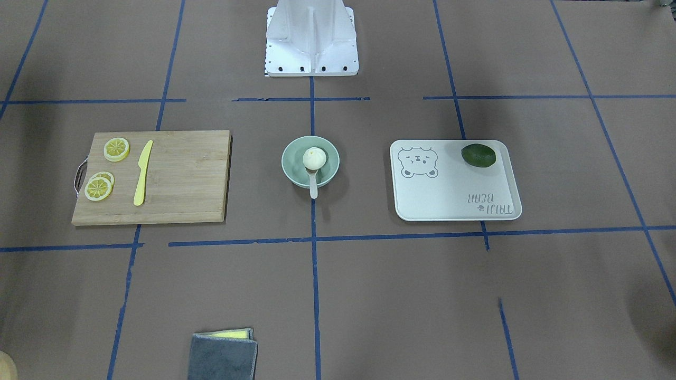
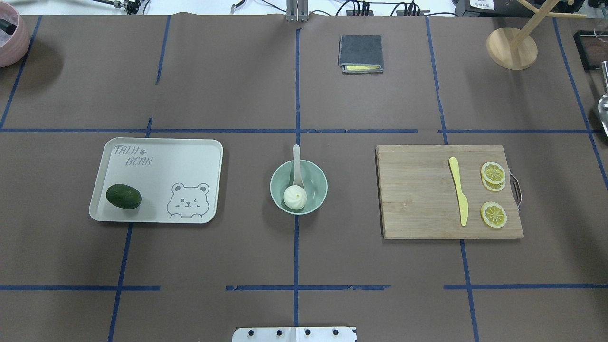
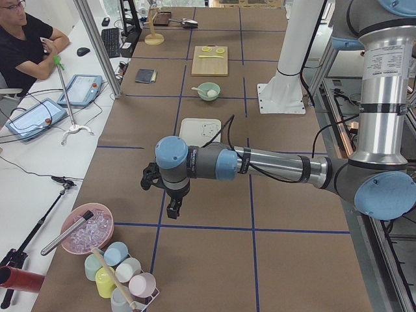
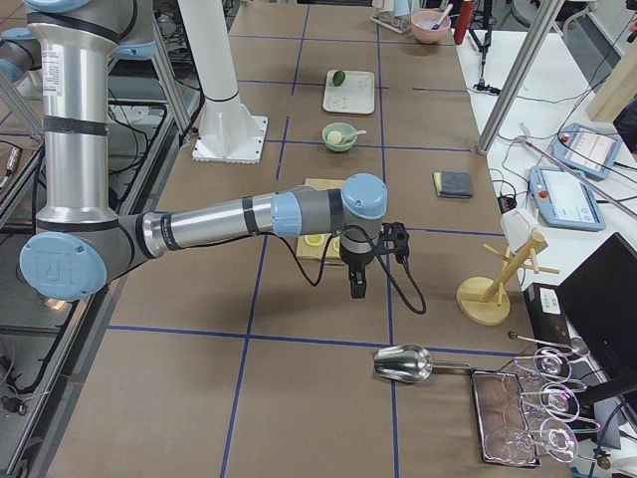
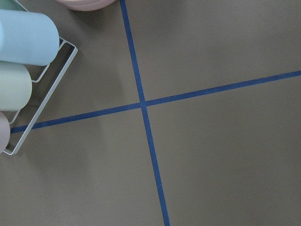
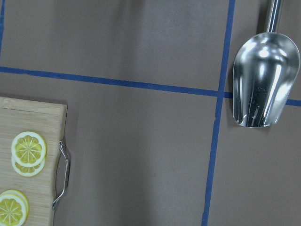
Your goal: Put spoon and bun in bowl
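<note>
The mint-green bowl [image 2: 319, 182] stands at the table's centre, also in the front-facing view [image 1: 289, 158]. The white bun [image 2: 295, 197] lies inside it. The pale spoon [image 2: 297, 160] rests with its scoop in the bowl by the bun and its handle over the far rim. My left gripper [image 3: 172, 209] hangs over the table's left end, far from the bowl. My right gripper [image 4: 356, 287] hangs beyond the cutting board at the right end. Both show only in the side views, so I cannot tell if they are open or shut.
A white bear tray [image 2: 156, 156] with a dark green avocado [image 2: 123, 196] lies left of the bowl. A wooden board [image 2: 418, 199] with a yellow knife [image 2: 459, 197] and lemon slices [image 2: 493, 213] lies right. A grey cloth [image 2: 360, 52], a metal scoop [image 6: 263, 84] and a cup rack [image 5: 28, 70] lie farther off.
</note>
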Available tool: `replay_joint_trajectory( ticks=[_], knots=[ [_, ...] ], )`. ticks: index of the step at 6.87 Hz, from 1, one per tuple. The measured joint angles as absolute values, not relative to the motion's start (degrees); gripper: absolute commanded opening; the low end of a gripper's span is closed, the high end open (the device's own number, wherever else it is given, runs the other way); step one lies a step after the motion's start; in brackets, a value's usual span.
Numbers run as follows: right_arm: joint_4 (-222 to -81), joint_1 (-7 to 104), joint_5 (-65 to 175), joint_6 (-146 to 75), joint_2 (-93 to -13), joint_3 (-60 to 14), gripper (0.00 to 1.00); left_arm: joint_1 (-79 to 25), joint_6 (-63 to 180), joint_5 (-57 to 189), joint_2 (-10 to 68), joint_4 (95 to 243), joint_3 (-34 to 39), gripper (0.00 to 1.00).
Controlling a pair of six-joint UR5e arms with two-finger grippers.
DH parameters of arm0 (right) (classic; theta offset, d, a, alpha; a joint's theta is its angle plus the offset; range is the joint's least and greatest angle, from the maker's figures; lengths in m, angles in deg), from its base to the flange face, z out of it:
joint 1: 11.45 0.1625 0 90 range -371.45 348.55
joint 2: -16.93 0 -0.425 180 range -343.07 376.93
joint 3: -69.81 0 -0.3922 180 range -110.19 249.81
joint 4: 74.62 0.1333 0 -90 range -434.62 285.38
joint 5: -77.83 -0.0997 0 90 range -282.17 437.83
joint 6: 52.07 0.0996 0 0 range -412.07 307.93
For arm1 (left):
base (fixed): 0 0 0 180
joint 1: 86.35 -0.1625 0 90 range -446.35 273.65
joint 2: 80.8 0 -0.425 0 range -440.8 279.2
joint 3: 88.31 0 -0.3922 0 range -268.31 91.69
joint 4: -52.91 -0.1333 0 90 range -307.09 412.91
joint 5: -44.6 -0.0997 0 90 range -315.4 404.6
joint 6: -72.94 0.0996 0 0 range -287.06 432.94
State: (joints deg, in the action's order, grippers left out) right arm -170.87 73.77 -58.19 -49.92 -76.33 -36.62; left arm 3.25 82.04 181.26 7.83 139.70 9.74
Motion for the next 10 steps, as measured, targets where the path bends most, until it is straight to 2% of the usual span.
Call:
replay_joint_trajectory(
  ticks=[3,10],
  knots=[
    [-170.9,73.6,-58.1,-50.0,-76.4,-36.5,1.0,2.8,81.9,181.4,7.9,142.9,6.9,1.0],
    [-167.5,73.5,-57.0,-49.9,-76.0,-35.0,1.0,2.8,81.8,181.0,7.8,145.1,5.6,1.0]
  ],
)
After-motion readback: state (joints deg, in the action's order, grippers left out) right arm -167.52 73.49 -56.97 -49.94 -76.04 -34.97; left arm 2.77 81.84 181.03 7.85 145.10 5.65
